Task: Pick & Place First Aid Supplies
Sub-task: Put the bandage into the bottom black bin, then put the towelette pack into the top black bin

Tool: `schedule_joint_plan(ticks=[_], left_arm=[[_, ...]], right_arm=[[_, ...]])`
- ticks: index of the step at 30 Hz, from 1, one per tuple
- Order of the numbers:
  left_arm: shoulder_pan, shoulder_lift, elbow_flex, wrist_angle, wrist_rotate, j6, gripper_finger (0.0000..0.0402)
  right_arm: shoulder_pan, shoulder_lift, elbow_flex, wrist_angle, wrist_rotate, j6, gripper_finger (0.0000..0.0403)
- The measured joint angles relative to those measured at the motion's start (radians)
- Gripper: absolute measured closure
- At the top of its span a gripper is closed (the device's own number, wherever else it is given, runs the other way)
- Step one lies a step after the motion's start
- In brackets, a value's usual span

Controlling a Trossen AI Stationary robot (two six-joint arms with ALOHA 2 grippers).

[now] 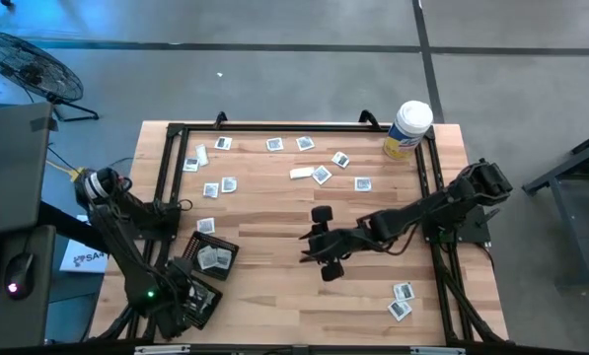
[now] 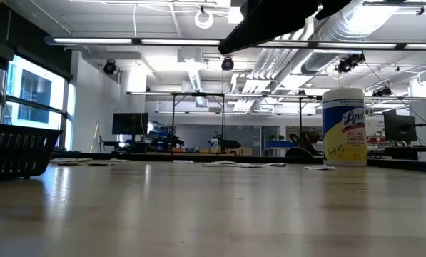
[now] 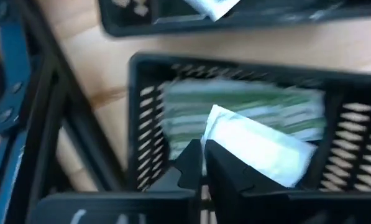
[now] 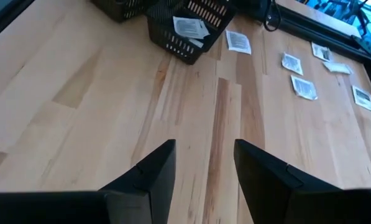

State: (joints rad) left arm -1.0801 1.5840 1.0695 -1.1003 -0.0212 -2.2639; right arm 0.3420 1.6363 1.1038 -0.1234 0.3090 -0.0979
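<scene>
First aid supplies, small square pads [image 1: 321,176] and a white strip [image 1: 300,173], lie flat across the far half of the wooden table; two more pads [image 1: 403,291] lie near right. A black mesh tray [image 1: 213,256] holds square pads. My left gripper [image 3: 202,158] points down into a second black mesh tray [image 3: 141,124] at the near left, over pale green packets [image 3: 247,106], and is shut on a white packet [image 3: 253,146]. My right gripper [image 4: 204,168] hovers open over the table's middle, with nothing between its fingers. My left gripper pinches the white packet by one edge near a corner [image 3: 211,134] between its two fingers, coming from above and pointing down. The packet slants away from the fingers inside the tray, over the green packets; whether its far end rests on them I cannot tell.
A large white canister with a yellow label [image 1: 407,128] stands at the far right corner. A black metal frame [image 1: 166,168] runs along the table's edges. Bare wood lies between the two arms and along the near edge.
</scene>
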Motion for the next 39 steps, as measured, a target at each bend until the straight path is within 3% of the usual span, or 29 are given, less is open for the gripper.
schedule_joint_plan(ticks=[3, 11, 13, 17, 20, 23, 27, 34, 39], left_arm=[[-0.001, 0.015, 0.000, -0.008, 0.074, 0.028, 0.0353], [0.000, -0.012, 0.068, -0.084, 0.131, 0.169, 0.0275], [-0.001, -0.029, 0.105, -0.161, 0.036, 0.184, 0.0267], [0.011, -0.079, 0.143, -0.286, -0.301, 0.206, 0.0264], [0.075, -0.113, 0.128, -0.366, -0.377, 0.288, 0.0264], [0.190, -0.158, 0.082, -0.397, -0.411, 0.446, 0.0263], [0.408, -0.237, -0.006, -0.317, -0.441, 0.704, 0.0263], [0.828, -0.348, -0.222, -0.062, -0.312, 1.192, 0.0263], [1.103, -0.354, -0.340, 0.073, -0.268, 1.483, 0.0263]], right_arm=[[-0.008, 0.000, 0.000, 0.000, -0.012, 0.001, 0.0245], [0.001, 0.000, 0.000, 0.005, -0.013, 0.063, 0.0245], [0.008, 0.000, 0.000, 0.012, -0.013, 0.094, 0.0245], [0.024, 0.000, 0.000, 0.040, -0.005, 0.122, 0.0247], [0.034, 0.000, 0.000, 0.056, -0.005, 0.149, 0.0245], [0.041, 0.000, 0.000, 0.074, -0.005, 0.165, 0.0246], [0.041, 0.000, 0.000, 0.088, -0.006, 0.189, 0.0249], [0.041, 0.000, 0.000, 0.077, -0.033, 0.222, 0.0249], [0.041, 0.000, 0.000, 0.076, -0.034, 0.221, 0.0249]])
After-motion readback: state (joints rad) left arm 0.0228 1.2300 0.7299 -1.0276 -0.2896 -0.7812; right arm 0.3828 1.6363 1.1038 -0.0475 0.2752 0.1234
